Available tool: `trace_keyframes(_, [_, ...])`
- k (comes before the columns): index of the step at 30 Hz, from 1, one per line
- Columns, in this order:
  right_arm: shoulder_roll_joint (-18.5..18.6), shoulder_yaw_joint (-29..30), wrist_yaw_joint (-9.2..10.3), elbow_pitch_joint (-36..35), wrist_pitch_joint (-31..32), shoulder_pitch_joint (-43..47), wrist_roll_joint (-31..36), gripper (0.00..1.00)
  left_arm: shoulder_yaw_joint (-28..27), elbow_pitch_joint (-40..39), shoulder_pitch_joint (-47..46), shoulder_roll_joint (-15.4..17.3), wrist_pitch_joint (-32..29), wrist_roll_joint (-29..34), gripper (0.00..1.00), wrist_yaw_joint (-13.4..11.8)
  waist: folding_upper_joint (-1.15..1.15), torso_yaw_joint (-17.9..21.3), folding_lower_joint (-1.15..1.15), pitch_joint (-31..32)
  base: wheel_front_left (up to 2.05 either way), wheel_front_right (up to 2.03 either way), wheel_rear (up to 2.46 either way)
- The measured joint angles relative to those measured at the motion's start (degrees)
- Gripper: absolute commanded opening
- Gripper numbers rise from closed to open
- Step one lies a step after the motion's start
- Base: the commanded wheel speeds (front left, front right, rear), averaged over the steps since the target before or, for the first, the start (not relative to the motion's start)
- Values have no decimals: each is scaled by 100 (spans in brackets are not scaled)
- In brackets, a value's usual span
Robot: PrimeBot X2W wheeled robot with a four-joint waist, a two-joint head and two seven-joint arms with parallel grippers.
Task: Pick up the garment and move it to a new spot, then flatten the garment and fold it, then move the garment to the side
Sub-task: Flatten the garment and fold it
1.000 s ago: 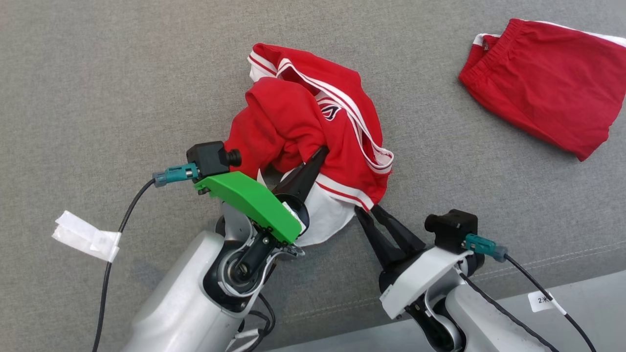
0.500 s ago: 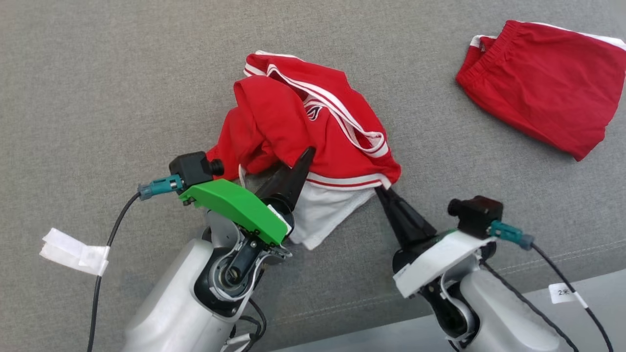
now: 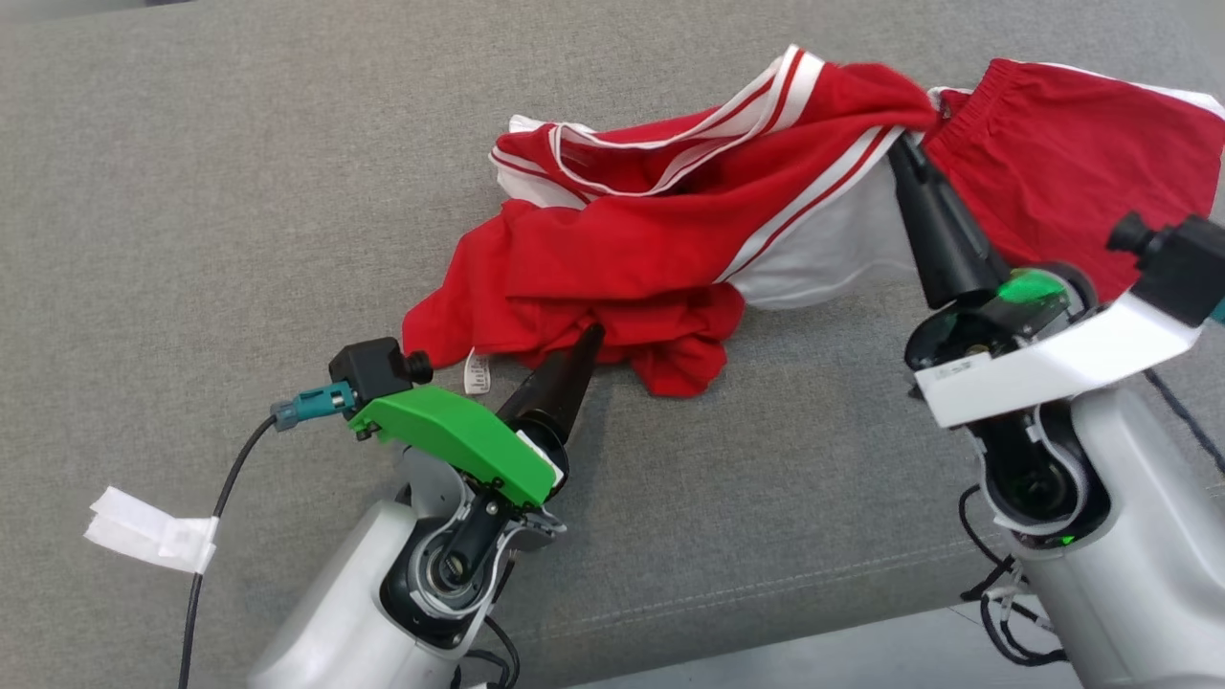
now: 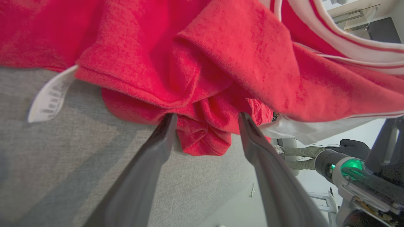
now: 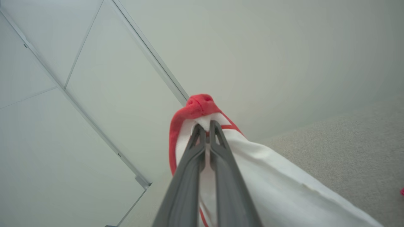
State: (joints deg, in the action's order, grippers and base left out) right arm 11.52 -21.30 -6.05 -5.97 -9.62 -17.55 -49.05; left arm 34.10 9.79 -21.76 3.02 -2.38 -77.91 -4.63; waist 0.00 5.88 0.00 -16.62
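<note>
Right gripper (image 5: 206, 125) pinched tight on the garment (image 3: 651, 249) at its white hem. Left gripper (image 4: 206, 117) spread wide, tips at red folds, holding nothing.

Bright, even light — soft shadows, wrist-view distortion.

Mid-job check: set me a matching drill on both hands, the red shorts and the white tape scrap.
Things: 1 left hand; 2 right hand; 3 red elastic-waisted shorts; 4 crumpled white tape scrap.
States: A far right on the grey fabric surface; B shut on the red-and-white striped garment; C open, red fold between its fingers; D by the black cable, at left.
Pairs: 1-C, 2-B, 3-A, 4-D.
</note>
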Motion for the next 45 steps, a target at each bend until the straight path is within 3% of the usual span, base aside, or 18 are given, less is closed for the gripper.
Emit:
trace_keyframes(6, [285,543,19,-570,342,-359,-374,0,32,73,145,-5,87,-26,100,0,0,-156,0,38,0,0,0])
trace_keyframes(13, [544,1050,435,-901,766,-726,-582,0,-100,125,177,-7,241,-43,100,0,0,-309,0,42,0,0,0])
trace_keyframes(22, [556,1077,676,-1094,1177,-802,-865,0,5,378,179,-10,232,-60,100,2,0,-411,0,-76,0,0,0])
trace_keyframes(31, [571,1067,870,-1317,1407,-827,-1002,0,-30,465,188,-21,77,-609,100,110,0,-337,0,-185,0,0,0])
trace_keyframes(34, [578,1084,879,-1379,1440,-865,-1002,0,-87,491,179,-35,18,-891,100,112,0,-295,0,-223,0,0,0])
trace_keyframes(45, [613,1148,980,-1568,1528,-898,-1020,0,-353,816,-274,-78,244,-955,100,114,0,-162,0,-411,0,0,0])
